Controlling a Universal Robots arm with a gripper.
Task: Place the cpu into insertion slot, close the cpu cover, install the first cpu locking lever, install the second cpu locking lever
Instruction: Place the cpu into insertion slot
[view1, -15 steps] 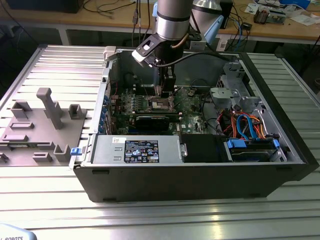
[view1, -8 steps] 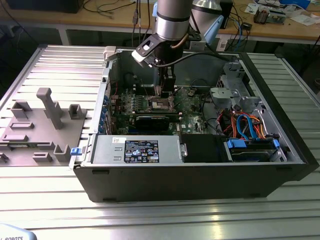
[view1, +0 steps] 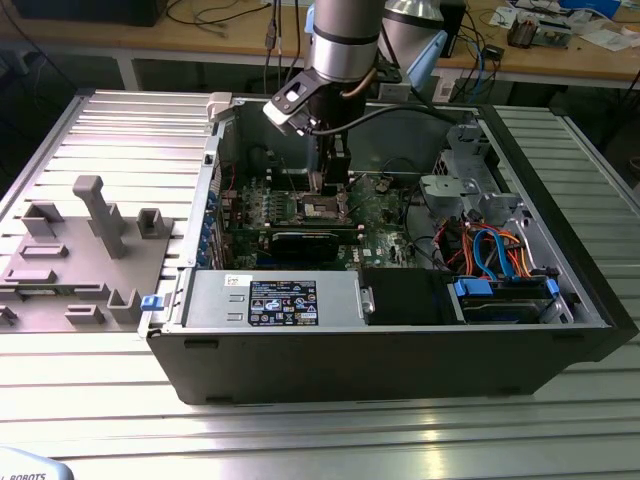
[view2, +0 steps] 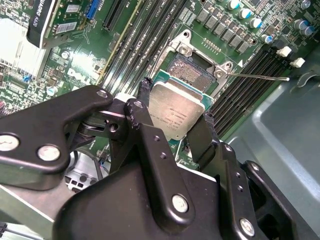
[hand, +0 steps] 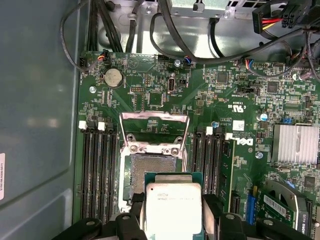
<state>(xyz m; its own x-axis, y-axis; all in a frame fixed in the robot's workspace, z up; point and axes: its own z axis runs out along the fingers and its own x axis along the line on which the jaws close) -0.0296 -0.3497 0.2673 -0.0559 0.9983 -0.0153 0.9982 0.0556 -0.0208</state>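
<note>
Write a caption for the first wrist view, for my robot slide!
The gripper holds the cpu by the open insertion slot, with the cpu cover raised.

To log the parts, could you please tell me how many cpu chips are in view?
1: the cpu, clamped in the gripper near the bare open socket; the gripper hides part of the board.
</note>
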